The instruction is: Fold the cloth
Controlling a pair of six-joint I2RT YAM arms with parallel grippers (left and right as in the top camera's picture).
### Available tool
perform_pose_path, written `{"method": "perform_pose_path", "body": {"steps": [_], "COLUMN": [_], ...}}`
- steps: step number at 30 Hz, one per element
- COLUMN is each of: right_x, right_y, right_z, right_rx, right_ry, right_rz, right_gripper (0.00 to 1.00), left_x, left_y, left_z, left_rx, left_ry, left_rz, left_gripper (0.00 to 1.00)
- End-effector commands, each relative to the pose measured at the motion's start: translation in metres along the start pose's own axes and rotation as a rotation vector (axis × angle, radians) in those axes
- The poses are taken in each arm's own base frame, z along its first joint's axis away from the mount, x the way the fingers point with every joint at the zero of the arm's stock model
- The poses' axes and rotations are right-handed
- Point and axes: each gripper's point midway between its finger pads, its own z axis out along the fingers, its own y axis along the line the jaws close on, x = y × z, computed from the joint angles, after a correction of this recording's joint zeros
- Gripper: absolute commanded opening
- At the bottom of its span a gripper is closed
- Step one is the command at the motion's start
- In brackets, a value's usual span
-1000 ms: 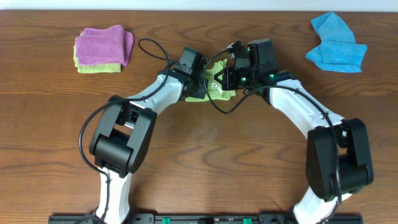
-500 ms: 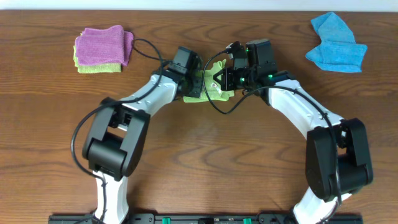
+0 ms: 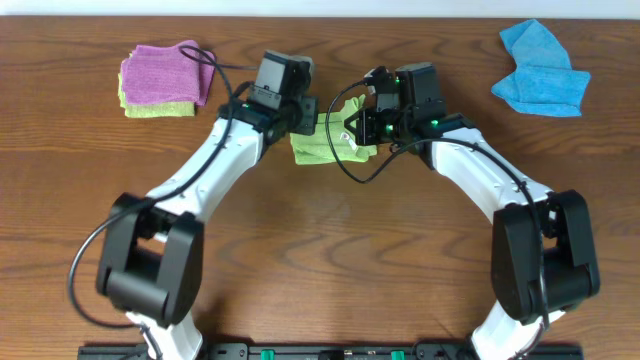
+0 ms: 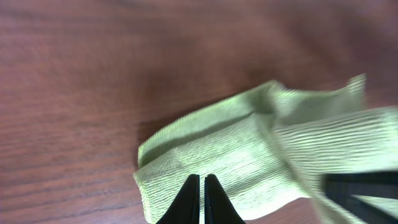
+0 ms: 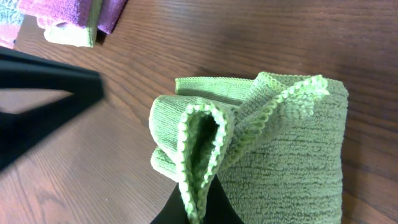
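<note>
Overhead view: cloth (image 3: 318,148) at mid-table between the two arms, partly folded and bunched, well apart from purple cloth (image 3: 165,72) at far left and blue cloth (image 3: 540,72) at far right. Right wrist view: right gripper (image 5: 198,202) pinched tight on a raised double ridge of hemmed edge, rest of the towel lying flat and folded beside it on the wood. Left wrist view: left gripper (image 4: 200,186) with fingers pressed together, tips over the near edge of a flat folded layer — nothing visibly caught between them, contact with the fabric hard to tell through blur. Judged mid-fold, with a flap to be carried across. To do it well: hold the right pinch firm, lift just enough to clear the lower layer, pin that layer with the closed left tips, then draw the ridge across slowly — edges lined up, no dragging of the whole bundle over the table (image 3: 330,250).
</note>
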Motion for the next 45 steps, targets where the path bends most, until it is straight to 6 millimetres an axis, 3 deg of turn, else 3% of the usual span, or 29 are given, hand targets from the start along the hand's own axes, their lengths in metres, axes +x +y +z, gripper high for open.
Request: {"method": "perform_pose_path", "body": {"steps": [1, 4, 8, 14, 18, 28, 45], "right_x": [-0.01, -0.012, -0.013, -0.011, -0.008, 0.015, 0.01], "right_y": [0.02, 0.029, 0.034, 0.04, 0.045, 0.05, 0.037], "right_z": [-0.003, 0.0, 0.003, 0.008, 0.011, 0.041, 0.063], "right_rx": [-0.025, -0.039, -0.031, -0.011, -0.011, -0.012, 0.066], "right_ry": [-0.028, -0.04, -0.049, -0.053, -0.049, 0.007, -0.052], "right_rz": [-0.057, -0.079, -0.096, -0.117, -0.128, -0.147, -0.175], "right_gripper": [0.02, 0.02, 0.02, 0.02, 0.02, 0.02, 0.01], "left_x": [-0.024, -0.039, -0.044, -0.045, -0.036, -0.007, 0.002], "left_y": [0.011, 0.033, 0.061, 0.061, 0.056, 0.045, 0.032], "left_z": [-0.034, -0.065, -0.107, -0.153, -0.171, -0.185, -0.183], "left_rx": [-0.029, -0.084, -0.124, -0.079, -0.074, -0.03, 0.052], "left_ry": [-0.084, -0.137, -0.162, -0.212, -0.244, -0.244, -0.217], "left_rz": [-0.017, -0.048, -0.1, -0.074, -0.068, -0.063, -0.06], "left_gripper": [0.06, 0.06, 0.06, 0.06, 0.06, 0.06, 0.06]}}
